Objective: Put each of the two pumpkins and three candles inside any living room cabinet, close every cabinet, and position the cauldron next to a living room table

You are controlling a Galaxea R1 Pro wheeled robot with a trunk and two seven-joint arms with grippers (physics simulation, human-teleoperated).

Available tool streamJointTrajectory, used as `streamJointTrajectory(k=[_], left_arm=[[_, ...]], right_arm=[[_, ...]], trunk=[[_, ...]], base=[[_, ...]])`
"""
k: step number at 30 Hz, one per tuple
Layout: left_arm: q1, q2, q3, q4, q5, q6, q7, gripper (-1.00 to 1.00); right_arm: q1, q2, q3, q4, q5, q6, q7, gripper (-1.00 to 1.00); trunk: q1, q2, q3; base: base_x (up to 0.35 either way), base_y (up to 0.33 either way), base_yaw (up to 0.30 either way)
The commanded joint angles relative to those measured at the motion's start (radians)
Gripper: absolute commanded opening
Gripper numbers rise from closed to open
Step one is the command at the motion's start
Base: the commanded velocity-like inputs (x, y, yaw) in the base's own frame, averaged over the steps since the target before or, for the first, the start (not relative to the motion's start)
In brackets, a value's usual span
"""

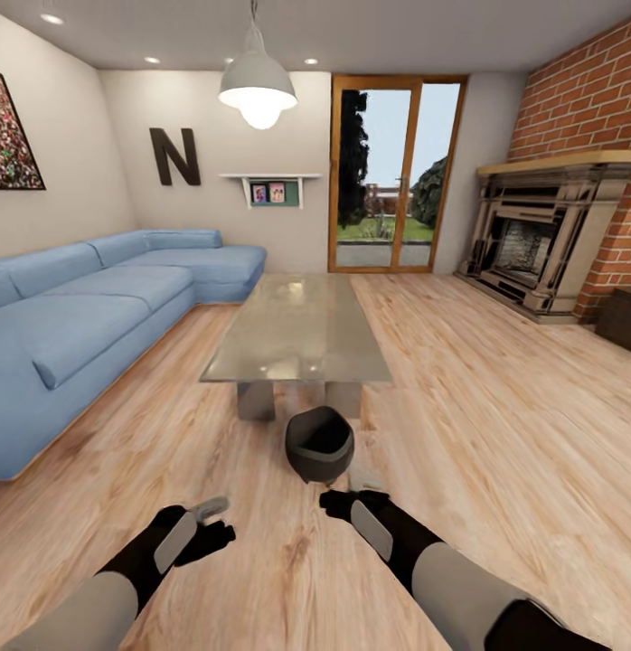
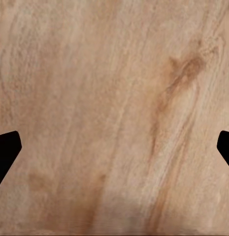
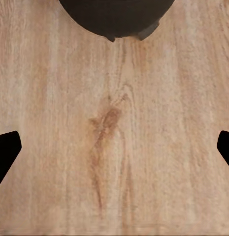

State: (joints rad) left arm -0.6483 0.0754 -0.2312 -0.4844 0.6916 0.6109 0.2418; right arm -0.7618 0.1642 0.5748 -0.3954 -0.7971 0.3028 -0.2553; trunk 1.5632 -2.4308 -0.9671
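cauldron (image 1: 319, 443): black pot on the wood floor (image 1: 496, 425), just near the coffee table (image 1: 297, 330) | left hand (image 1: 210, 533): open, empty, over bare floor | right hand (image 1: 338, 503): open, empty, just near the cauldron

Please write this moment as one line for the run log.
cauldron: on floor by table end | left gripper: jaws open, empty | right gripper: jaws open, near cauldron

Cauldron (image 1: 319, 443) upright on plank floor (image 1: 496, 434), just before the glass coffee table's (image 1: 297, 330) near legs. Both grippers low; right gripper (image 1: 338, 500) near cauldron, left gripper (image 1: 216, 529) apart. Blue sofa (image 1: 89, 316) left.
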Motion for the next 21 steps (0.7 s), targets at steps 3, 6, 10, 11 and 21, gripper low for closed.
streamJointTrajectory(k=[3,6,10,11,21], left_arm=[[0.002,-0.004,-0.010,0.016,0.008,-0.053,0.008,1.00],[0.005,-0.009,-0.012,0.064,0.004,-0.086,0.008,1.00],[0.007,-0.017,-0.013,0.099,0.003,-0.138,0.008,1.00],[0.007,-0.017,-0.013,0.100,0.003,-0.143,0.008,1.00],[0.011,-0.019,-0.013,0.105,0.003,-0.164,0.008,1.00]], right_arm=[[0.038,-0.019,0.008,0.002,-0.011,-0.003,-0.008,1.00],[0.090,-0.032,0.007,-0.001,-0.011,-0.012,-0.008,1.00],[0.124,-0.062,0.007,0.011,-0.015,-0.054,-0.006,1.00],[0.128,-0.065,0.007,0.012,-0.015,-0.059,-0.006,1.00],[0.159,-0.078,0.007,0.054,-0.015,-0.101,0.026,1.00]], trunk=[[-0.012,0.021,0.009],[-0.024,0.042,0.018],[-0.039,0.070,0.031],[-0.043,0.077,0.034],[-0.081,0.147,0.065]], base=[[-0.327,0.077,0.000],[-0.326,0.070,0.000],[-0.281,0.021,0.000],[-0.153,0.006,0.000],[-0.018,0.001,0.000]])
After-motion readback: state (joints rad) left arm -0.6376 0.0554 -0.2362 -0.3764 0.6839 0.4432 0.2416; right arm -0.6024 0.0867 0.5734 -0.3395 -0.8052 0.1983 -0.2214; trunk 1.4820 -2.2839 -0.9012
